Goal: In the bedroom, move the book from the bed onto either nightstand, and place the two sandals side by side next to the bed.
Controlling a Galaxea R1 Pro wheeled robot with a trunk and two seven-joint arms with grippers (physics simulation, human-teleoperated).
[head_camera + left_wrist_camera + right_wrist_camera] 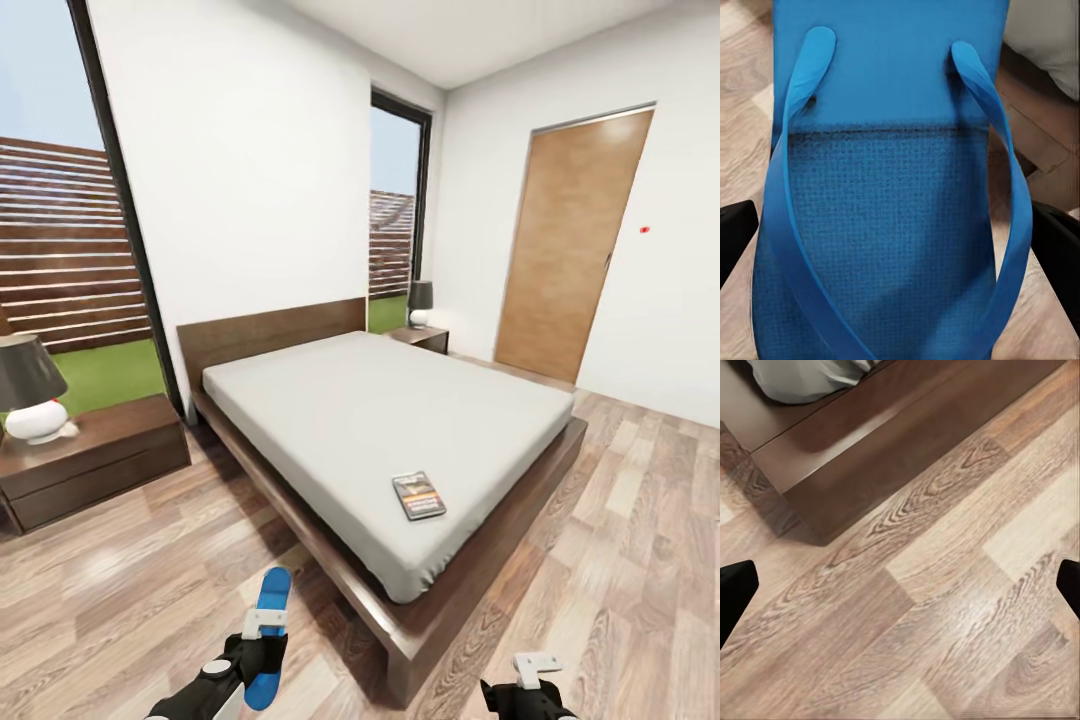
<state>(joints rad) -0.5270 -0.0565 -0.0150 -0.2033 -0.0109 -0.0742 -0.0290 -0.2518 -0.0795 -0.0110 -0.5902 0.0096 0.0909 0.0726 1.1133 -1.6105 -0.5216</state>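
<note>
The left end effector [262, 640] is clamped on a blue sandal [268, 640], holding it up above the wood-plank floor [120, 600] just off the near corner of the bed [470, 590]; the sandal points away from the robot, its far end toward the near side of the bed frame. From the left wrist camera, the sandal [896, 217] shows its textured sole and both thin straps, with the dark fingers [736, 232] of the end effector at either side of it. The right end effector [535, 672] hangs low over bare floor beside the foot corner of the bed, its fingers [735, 596] spread wide apart with nothing between them; the dark bed frame [892, 457] and a fold of pale mattress lie ahead of it. The book [419, 495] lies flat on the grey mattress, near the foot end and toward the side closest to me. A second nightstand [422, 338] stands at the far side of the headboard, and each nightstand carries a dark-shaded lamp [30, 390]. A wooden door [570, 250] stands closed in the right wall.
</note>
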